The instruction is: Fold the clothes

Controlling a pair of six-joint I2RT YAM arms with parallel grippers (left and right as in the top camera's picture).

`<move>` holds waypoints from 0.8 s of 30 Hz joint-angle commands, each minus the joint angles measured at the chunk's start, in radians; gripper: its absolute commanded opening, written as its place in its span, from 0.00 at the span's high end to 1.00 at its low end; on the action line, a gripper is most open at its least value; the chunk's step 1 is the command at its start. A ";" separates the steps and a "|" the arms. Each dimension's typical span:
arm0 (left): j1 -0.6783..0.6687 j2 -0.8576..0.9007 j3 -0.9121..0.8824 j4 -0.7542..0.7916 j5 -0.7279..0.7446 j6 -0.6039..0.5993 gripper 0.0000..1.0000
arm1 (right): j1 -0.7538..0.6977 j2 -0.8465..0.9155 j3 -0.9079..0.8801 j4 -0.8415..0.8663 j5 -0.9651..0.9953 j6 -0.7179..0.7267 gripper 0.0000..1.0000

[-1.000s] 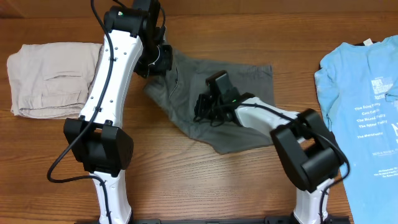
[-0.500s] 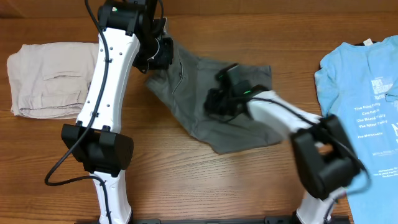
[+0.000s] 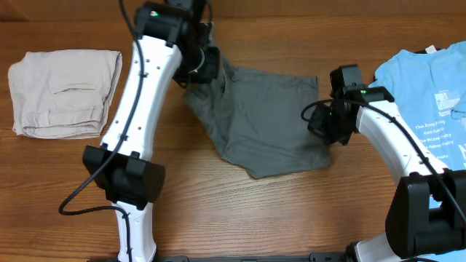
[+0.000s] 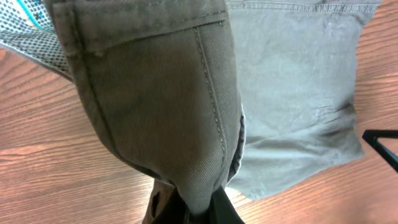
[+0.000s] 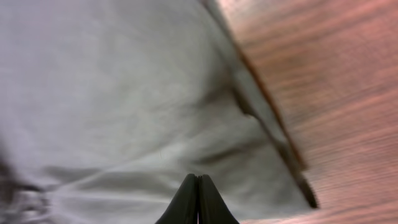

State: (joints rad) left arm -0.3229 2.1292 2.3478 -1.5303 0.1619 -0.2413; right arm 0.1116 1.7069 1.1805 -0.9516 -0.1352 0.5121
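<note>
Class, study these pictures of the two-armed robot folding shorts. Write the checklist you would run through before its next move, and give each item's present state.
1. Left tool pinches the shorts by a corner: ok.
2. Right tool holds cloth: cannot tell; it is shut over the right edge of the shorts.
3. Shorts lie flat: not ok, one corner is lifted.
4. Beige garment apart from the shorts: ok.
5. Blue T-shirt apart from the shorts: ok.

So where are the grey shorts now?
Overhead, the grey shorts lie mid-table, between the beige garment on the left and the blue T-shirt on the right.
</note>
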 commanded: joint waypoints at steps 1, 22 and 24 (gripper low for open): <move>-0.043 -0.014 0.029 0.017 -0.069 -0.051 0.96 | -0.018 0.005 -0.077 0.030 0.042 -0.026 0.96; -0.171 0.010 -0.048 0.148 -0.058 -0.208 0.96 | -0.018 0.005 -0.318 0.190 0.003 0.042 0.96; -0.185 0.010 -0.051 0.152 -0.058 -0.208 0.96 | -0.018 0.005 -0.318 0.192 0.003 0.042 0.96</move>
State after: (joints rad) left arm -0.4828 2.1323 2.3020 -1.3895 0.1001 -0.4217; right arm 0.0914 1.6878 0.9085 -0.7506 -0.1215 0.5457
